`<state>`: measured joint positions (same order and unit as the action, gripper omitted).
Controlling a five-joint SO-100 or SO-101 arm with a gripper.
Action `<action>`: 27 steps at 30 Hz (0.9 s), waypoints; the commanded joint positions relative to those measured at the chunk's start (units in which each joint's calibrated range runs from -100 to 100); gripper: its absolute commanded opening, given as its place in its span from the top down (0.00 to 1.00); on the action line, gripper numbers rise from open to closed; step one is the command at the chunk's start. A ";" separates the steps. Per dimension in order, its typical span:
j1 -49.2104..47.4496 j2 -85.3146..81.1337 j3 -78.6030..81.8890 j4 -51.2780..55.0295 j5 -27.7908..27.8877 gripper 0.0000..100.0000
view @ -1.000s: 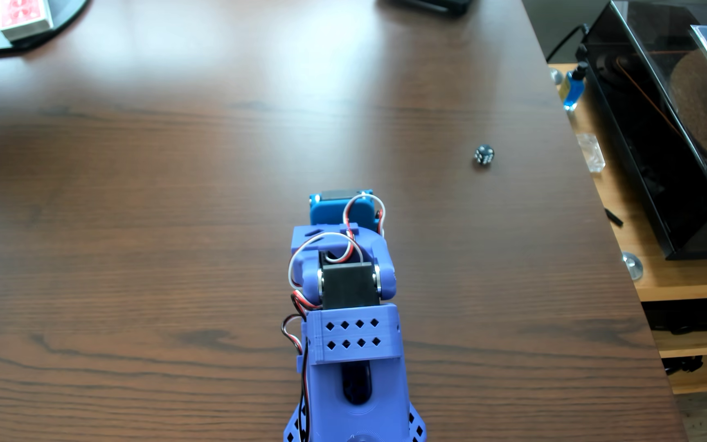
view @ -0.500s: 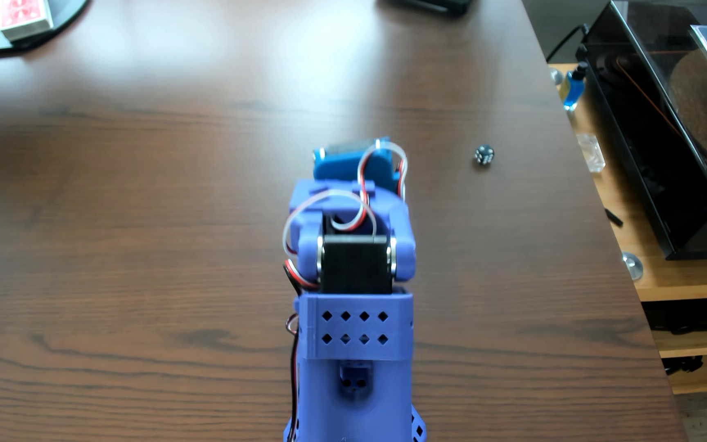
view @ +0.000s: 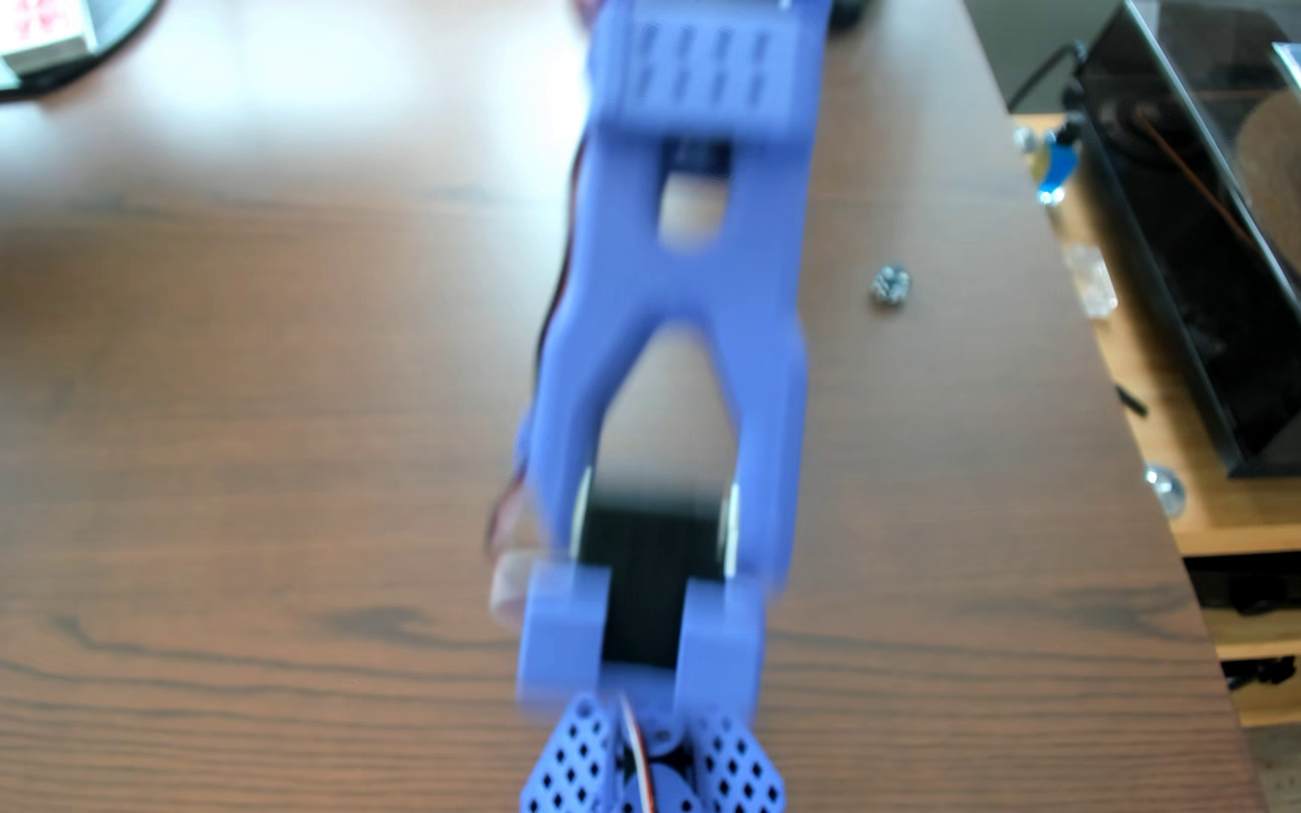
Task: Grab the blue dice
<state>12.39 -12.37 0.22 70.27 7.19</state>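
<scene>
The blue dice (view: 890,283) is a tiny dark cube with pale pips. It lies on the brown wooden table (view: 241,469), right of centre and near the table's right edge. The blue arm (view: 671,328) runs from its base at the bottom centre up to the top edge of the other view and is blurred by motion. The dice lies apart from the arm, to its right. The gripper itself is past the top edge and does not show.
A small clear glass block (view: 1091,280) sits on a lower wooden shelf to the right. A blue liquid bottle (view: 1054,168) and a black record player (view: 1218,313) stand there too. A dark mat with a white box (view: 37,31) is at the top left.
</scene>
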 commanded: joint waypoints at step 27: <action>16.25 49.84 -38.74 0.14 1.54 0.95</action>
<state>28.00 40.05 -33.42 70.27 8.55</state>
